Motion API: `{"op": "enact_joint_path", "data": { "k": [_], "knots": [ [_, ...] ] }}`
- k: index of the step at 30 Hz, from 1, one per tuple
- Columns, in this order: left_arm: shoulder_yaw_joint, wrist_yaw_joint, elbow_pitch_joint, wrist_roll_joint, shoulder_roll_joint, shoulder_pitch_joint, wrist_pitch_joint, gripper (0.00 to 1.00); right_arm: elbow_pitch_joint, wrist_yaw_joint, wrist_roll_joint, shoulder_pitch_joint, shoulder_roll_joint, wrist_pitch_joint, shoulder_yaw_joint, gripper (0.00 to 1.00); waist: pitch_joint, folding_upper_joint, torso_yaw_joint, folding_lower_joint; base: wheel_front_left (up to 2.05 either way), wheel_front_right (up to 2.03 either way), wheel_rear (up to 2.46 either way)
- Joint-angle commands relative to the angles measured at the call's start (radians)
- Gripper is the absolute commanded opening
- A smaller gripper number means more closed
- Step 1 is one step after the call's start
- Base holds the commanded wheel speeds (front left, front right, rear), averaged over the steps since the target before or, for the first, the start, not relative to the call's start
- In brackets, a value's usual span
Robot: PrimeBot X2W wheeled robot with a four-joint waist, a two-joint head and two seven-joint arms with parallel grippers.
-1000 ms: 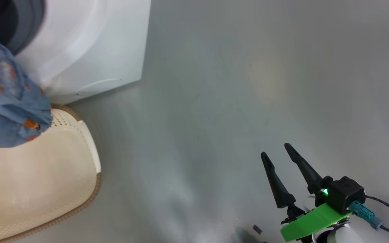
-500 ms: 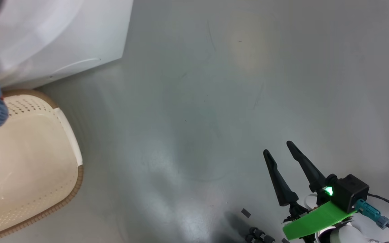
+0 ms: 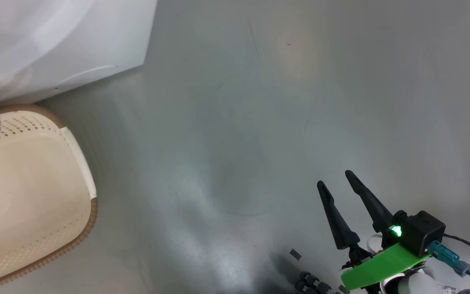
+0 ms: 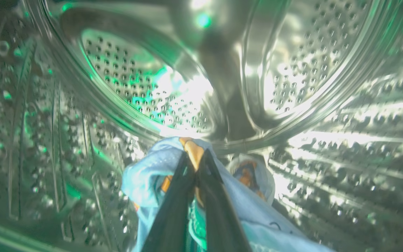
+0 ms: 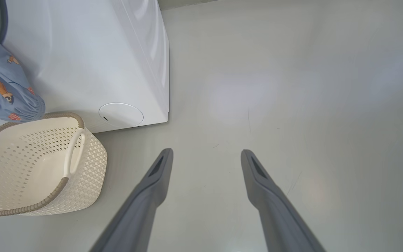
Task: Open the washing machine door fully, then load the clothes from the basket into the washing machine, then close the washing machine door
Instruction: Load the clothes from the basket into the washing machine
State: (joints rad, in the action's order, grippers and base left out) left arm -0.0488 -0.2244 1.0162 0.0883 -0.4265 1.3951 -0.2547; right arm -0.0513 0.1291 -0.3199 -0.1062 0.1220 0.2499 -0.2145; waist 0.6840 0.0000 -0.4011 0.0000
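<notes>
Left claw (image 4: 196, 158) pinched on blue clothes (image 4: 145, 178) inside washing machine (image 4: 135, 87), right claw (image 3: 333, 179) wide and empty; risk: cloth tail hanging outside drags load out on release.

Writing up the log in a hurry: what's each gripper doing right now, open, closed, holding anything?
Left gripper: closed on the light-blue clothes, inside the washing machine.
Right gripper: open, holding nothing, above the floor.

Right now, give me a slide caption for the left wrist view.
Left gripper, jaws shut on light-blue printed cloth, inside the washing machine drum.
</notes>
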Motion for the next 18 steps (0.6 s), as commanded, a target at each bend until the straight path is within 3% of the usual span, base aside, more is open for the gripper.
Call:
{"op": "enact_joint_path", "data": {
  "k": [1,2,3,4,5,6,18],
  "knots": [
    [-0.003,-0.002,0.008,-0.007,-0.034,0.026,0.002,0.00,0.013,0.002,-0.017,0.018,0.019,0.012,-0.021,1.00,-0.003,0.0000,0.004,0.0000,0.00,0.00,0.00],
    [-0.008,-0.004,0.032,-0.009,-0.031,0.034,0.007,0.00,0.012,0.002,-0.018,0.016,0.018,0.012,-0.020,1.00,-0.005,0.0000,0.007,0.0000,0.00,0.00,0.00],
    [-0.007,-0.009,0.059,-0.005,-0.026,0.039,0.017,0.11,0.011,0.002,-0.019,0.016,0.017,0.012,-0.019,1.00,-0.010,0.0000,0.010,0.0000,0.00,0.00,0.00],
    [-0.007,-0.015,0.084,-0.004,-0.022,0.043,0.026,0.43,0.011,0.002,-0.019,0.015,0.017,0.012,-0.017,1.00,-0.016,0.0000,0.012,0.0000,0.00,0.00,0.00],
    [-0.011,-0.020,0.106,-0.006,-0.020,0.046,0.035,0.51,0.010,0.002,-0.020,0.015,0.017,0.012,-0.016,1.00,-0.021,0.0000,0.014,0.0000,0.00,0.00,0.00],
    [-0.010,-0.026,0.125,-0.003,-0.017,0.048,0.039,1.00,0.008,0.002,-0.020,0.015,0.017,0.012,-0.014,1.00,-0.028,0.0000,0.016,0.0000,0.00,0.00,0.00],
    [0.022,-0.043,0.235,0.068,0.056,0.027,0.055,1.00,-0.004,0.002,-0.015,0.003,0.010,0.012,0.004,1.00,-0.090,0.0000,0.068,0.0000,0.00,0.00,0.00]
  ]
}}
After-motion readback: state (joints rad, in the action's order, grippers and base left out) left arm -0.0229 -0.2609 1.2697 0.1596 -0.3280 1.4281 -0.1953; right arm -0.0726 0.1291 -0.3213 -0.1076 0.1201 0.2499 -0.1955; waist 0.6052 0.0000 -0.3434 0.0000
